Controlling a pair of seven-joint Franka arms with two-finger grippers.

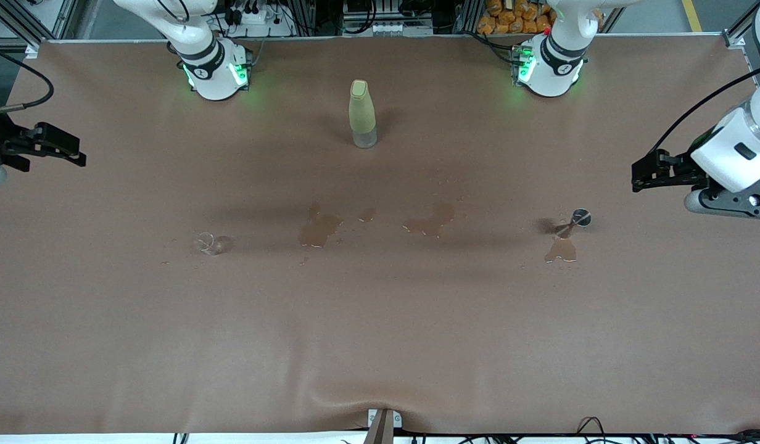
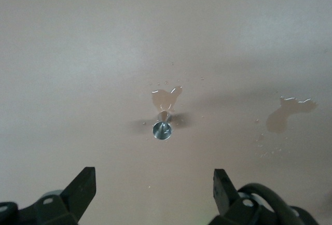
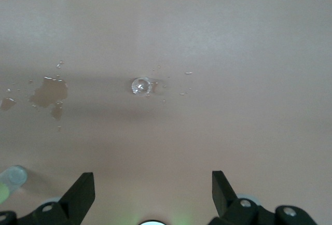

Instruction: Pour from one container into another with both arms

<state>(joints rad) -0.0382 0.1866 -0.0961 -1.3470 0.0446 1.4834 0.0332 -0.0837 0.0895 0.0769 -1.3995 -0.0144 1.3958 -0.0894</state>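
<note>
**Both my grippers held apart above the table ends, cup and jigger standing alone**

Front view: my right gripper [image 1: 78, 157] hangs over the right arm's end of the table, at about 9 o'clock from the table's middle, holding nothing. My left gripper [image 1: 638, 176] hangs over the left arm's end, at about 3 o'clock, also holding nothing. The glass cup [image 1: 208, 243] stands on the brown table cover [image 1: 380, 345] toward the right arm's end, at roughly 4 o'clock from my right gripper and well apart from it. The metal jigger [image 1: 576, 222] stands toward the left arm's end, at roughly 8 o'clock from my left gripper. Between cup and jigger lie two wet patches, one [image 1: 318, 229] nearer the cup and one [image 1: 430, 221] nearer the jigger. A third puddle [image 1: 561, 250] sits just beside the jigger, nearer the front camera. The yellow-green bottle [image 1: 362, 114] stands upright at 12 o'clock from the patches, farther from the front camera, well apart from both containers.

Left wrist view: my left gripper's fingers [image 2: 83, 186] stand wide apart with only bare cover between them. The jigger [image 2: 162, 129] shows its round open mouth, with the puddle [image 2: 166, 99] touching its foot. Another wet patch [image 2: 286, 115] lies off to one side. Nothing stands between my fingers and the jigger.

Right wrist view: my right gripper's fingers [image 3: 83, 190] are likewise spread, clamped on nothing. The cup [image 3: 140, 85] stands among small droplets, with a wet patch [image 3: 47, 93] near it. The bottle's clear base [image 3: 13, 176] shows at the edge.
</note>
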